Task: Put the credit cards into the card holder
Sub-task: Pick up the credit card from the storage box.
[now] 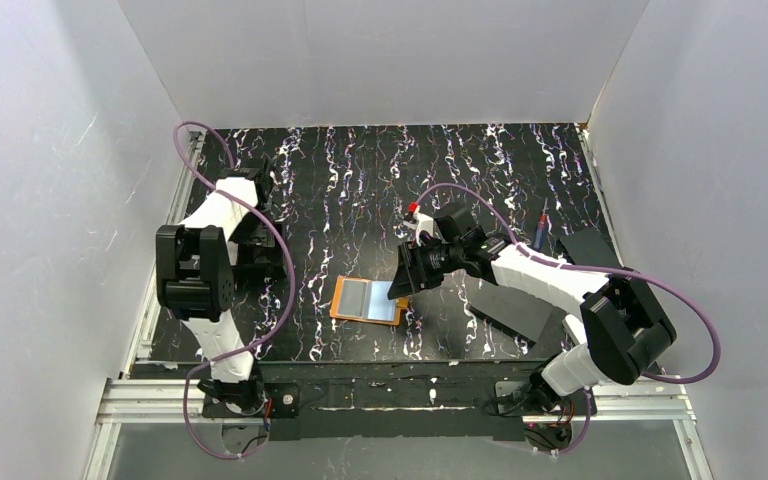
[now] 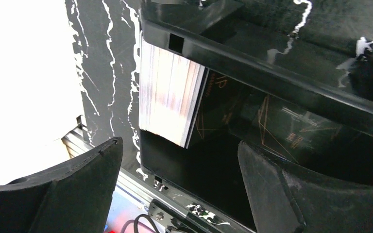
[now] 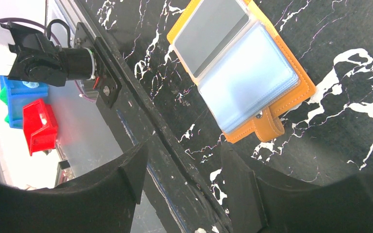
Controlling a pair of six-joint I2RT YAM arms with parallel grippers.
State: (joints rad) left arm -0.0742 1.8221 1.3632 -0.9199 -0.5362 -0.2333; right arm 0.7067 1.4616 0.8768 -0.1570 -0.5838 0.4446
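Where the card holder (image 1: 368, 299) lies: flat and spread open on the marbled table (image 1: 360, 170), close to the front edge and roughly midway between the two arms.
Card holder, inside: pale clear sleeves face up, one looking greyer than the other. The snap tab (image 3: 267, 128) sticks out past the orange rim on the side toward the right arm.
Right gripper (image 3: 184, 148): jaws apart with nothing between them. The tips are just beside the card holder's tab side, and they are not touching it.
Left gripper (image 2: 179, 144): well to the left of the card holder, jaws spread and empty, pointed at a black tray (image 2: 272, 73).
Stack of cards (image 2: 167, 92): packed together against the tray's wall with striped edges showing and a black face with thin gold lines on one side.
Edges: the table's front edge (image 3: 141, 111) runs just on the near side of the card holder. White walls (image 1: 380, 50) close off the left, back and right.
Open room: the widest stretch of tabletop lies beyond the card holder toward the back wall, and a strip of table separates its left rim from the left arm.
Crowded side: flat black rectangles (image 1: 520, 305) lie to the card holder's right, under the right arm.
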